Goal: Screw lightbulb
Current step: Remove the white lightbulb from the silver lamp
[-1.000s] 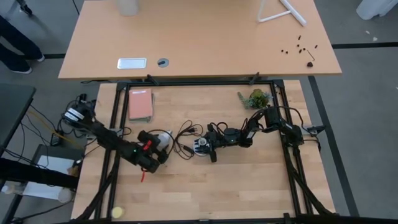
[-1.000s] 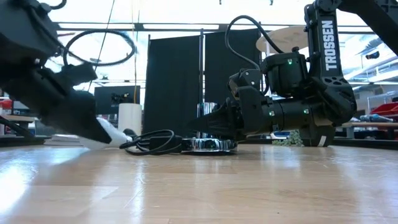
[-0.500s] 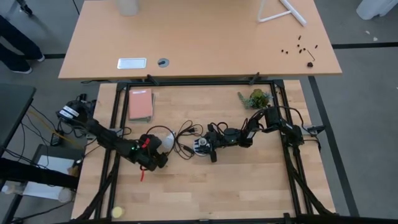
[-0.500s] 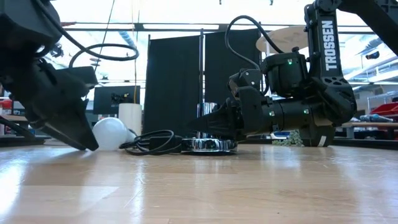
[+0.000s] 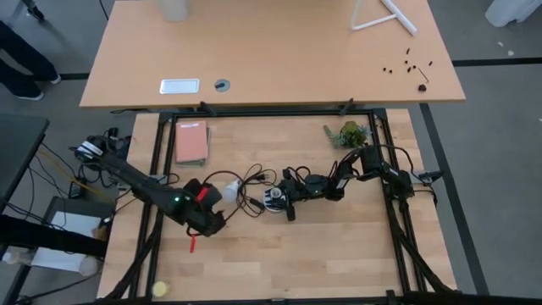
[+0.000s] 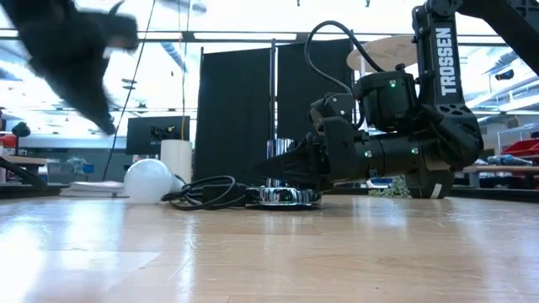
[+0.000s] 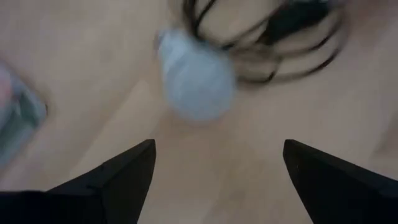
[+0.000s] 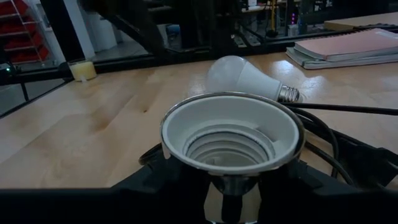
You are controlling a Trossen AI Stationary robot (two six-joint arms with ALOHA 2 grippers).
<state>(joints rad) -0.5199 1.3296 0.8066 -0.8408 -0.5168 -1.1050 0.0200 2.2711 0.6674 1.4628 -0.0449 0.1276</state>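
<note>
above the table, raised clear of the wood, the left gripper [image 7: 214, 168] hangs with fingers spread wide apart and nothing between them. the lightbulb [image 5: 223, 192] lies on its side on the table [image 5: 339, 254] just beyond those fingers, at about 1 o'clock from the gripper in the high view, touching a coiled black cord [image 5: 250, 191]. right gripper [image 5: 279, 200], at 3 o'clock from the bulb, is clamped on the silvery socket [image 8: 231, 144], which faces upward.

One lightbulb [image 8: 245, 76], one socket [image 8: 231, 140].
</note>
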